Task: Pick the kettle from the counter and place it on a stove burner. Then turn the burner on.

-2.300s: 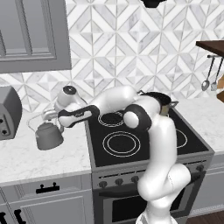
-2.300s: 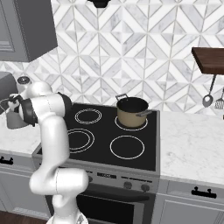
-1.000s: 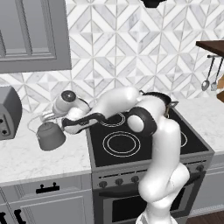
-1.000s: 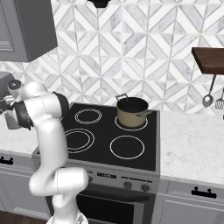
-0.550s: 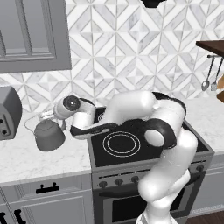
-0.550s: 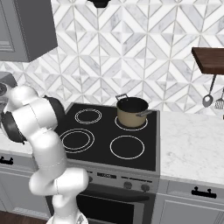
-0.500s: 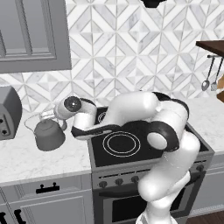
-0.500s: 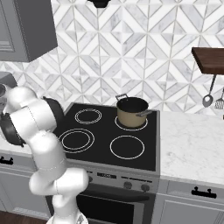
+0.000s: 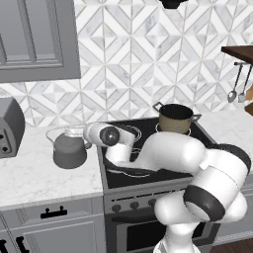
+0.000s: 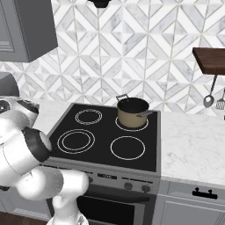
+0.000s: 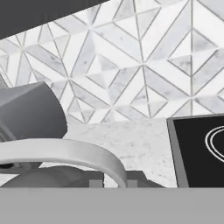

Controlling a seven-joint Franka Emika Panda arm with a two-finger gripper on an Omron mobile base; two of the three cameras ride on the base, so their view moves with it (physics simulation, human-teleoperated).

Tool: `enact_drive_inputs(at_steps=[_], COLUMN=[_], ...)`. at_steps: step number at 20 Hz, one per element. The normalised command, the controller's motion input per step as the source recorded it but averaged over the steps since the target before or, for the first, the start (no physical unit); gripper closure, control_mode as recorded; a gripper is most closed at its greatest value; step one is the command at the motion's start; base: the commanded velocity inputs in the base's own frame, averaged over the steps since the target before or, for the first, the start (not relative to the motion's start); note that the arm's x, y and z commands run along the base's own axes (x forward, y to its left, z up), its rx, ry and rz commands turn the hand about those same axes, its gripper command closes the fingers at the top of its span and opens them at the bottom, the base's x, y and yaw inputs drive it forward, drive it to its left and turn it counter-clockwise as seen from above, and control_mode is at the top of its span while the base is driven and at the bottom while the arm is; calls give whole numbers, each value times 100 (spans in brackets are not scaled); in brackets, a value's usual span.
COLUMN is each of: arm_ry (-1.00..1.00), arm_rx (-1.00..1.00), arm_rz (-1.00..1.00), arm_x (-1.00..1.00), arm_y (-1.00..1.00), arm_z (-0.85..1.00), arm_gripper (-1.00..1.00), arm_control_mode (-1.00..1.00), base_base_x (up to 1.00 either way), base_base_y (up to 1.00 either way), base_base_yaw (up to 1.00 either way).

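Observation:
The dark grey kettle [image 9: 68, 152] stands on the white counter [image 9: 39, 179] just left of the black cooktop [image 9: 148, 128]. My gripper [image 9: 87, 136] reaches in from the right at its wire handle. In the hand view the kettle's handle [image 11: 65, 151] arches close across the picture and runs down between the fingertips [image 11: 96, 180] of my gripper [image 11: 114, 180], which is shut on it. The kettle's lid and body [image 11: 48, 177] lie just below. The wide two-ring stove burner [image 10: 75, 140] is at the cooktop's front left, with nothing on it.
A tan two-handled pot [image 9: 175, 118] sits on the rear right burner. A toaster [image 9: 10, 127] stands at the counter's far left. Control knobs [image 10: 127, 186] line the stove front. Utensils [image 9: 237, 84] hang under a wooden shelf at right.
The arm has folded lower over the cooktop and the hand has closed in on the handle. The kettle has shifted a little to the right, toward the stove.

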Motion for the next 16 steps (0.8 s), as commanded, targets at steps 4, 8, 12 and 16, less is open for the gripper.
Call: enact_drive_inputs(at_steps=[4,8,12,16], arm_ry=[-6,-1,0,4], arm_rx=[19,15,10,3], arm_rz=[-7,-7,-8,-9], arm_x=[-31,-9,0,0], arm_y=[-94,-83,-69,-59], arm_z=[33,35,42,37], arm_gripper=[100,100,100,100], arm_control_mode=[-100,-100,-100,-100], base_base_x=[0,0,0,0], base_base_y=[0,0,0,0], base_base_yaw=[0,0,0,0])
